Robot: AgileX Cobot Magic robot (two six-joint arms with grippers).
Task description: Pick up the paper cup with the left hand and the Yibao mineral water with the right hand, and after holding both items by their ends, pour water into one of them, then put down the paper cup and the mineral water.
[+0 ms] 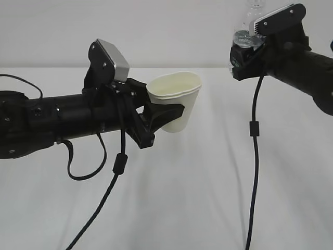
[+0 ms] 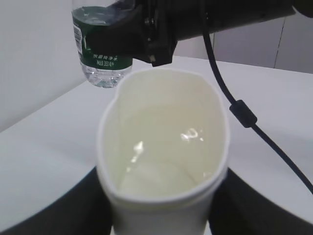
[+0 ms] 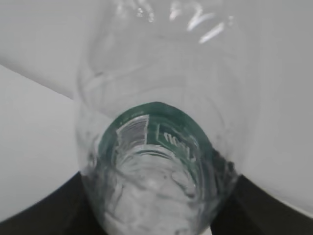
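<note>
The white paper cup (image 1: 177, 99) is held in the air in my left gripper (image 1: 167, 110), which is shut on its side below the rim; its mouth faces up with a slight tilt. In the left wrist view the cup (image 2: 161, 147) fills the middle, with bright glints on its cream inside, between my black fingers (image 2: 49, 215). My right gripper (image 1: 243, 52) is shut on the Yibao mineral water (image 1: 254, 10), held high, up and to the right of the cup and apart from it. Its green label (image 2: 100, 54) shows. The clear bottle (image 3: 156, 147) fills the right wrist view.
The white table (image 1: 208, 198) lies below both arms. A black cable (image 1: 254, 156) hangs from the right arm, and another cable (image 1: 118, 164) loops under the left arm. A pale wall stands behind.
</note>
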